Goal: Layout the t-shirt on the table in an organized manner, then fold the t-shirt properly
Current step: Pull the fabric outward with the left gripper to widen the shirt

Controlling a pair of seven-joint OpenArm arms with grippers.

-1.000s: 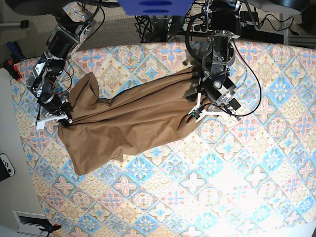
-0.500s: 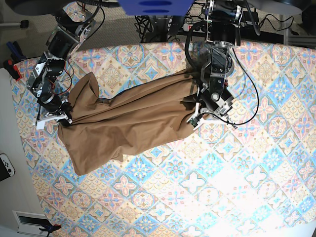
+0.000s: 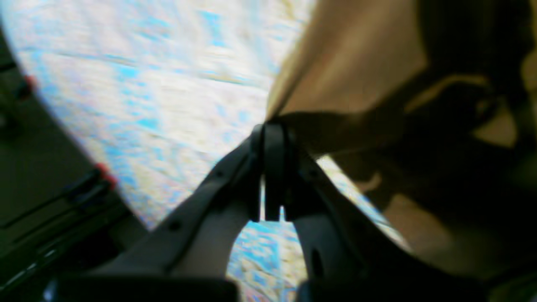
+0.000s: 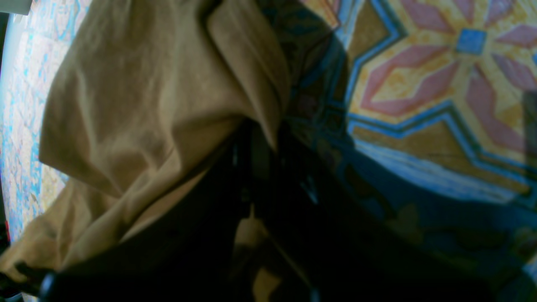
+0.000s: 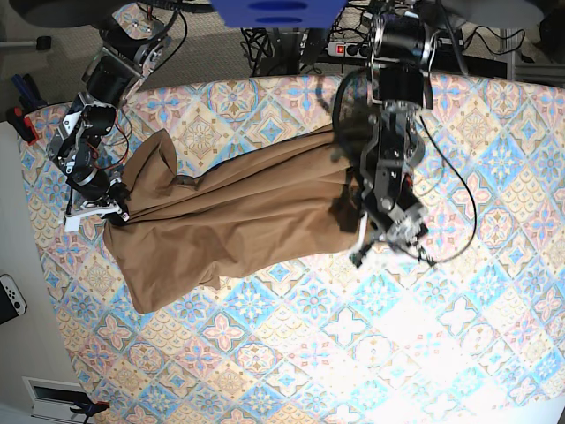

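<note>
The tan-brown t-shirt lies bunched in a long band across the patterned table, stretched between my two grippers. In the base view my left gripper is at the shirt's right end. The left wrist view shows its jaws pressed together on the edge of the t-shirt. My right gripper holds the shirt's left end. In the right wrist view its dark fingers are shut, with folds of the t-shirt over them and the table beside.
A white game controller lies off the table's left edge. Red-handled tools sit at the upper left. Cables and a power strip run behind the table's far edge. A blue object hangs at the top centre.
My left gripper has moved toward the table's near side and shut on the shirt's right edge. The right arm has not moved.
</note>
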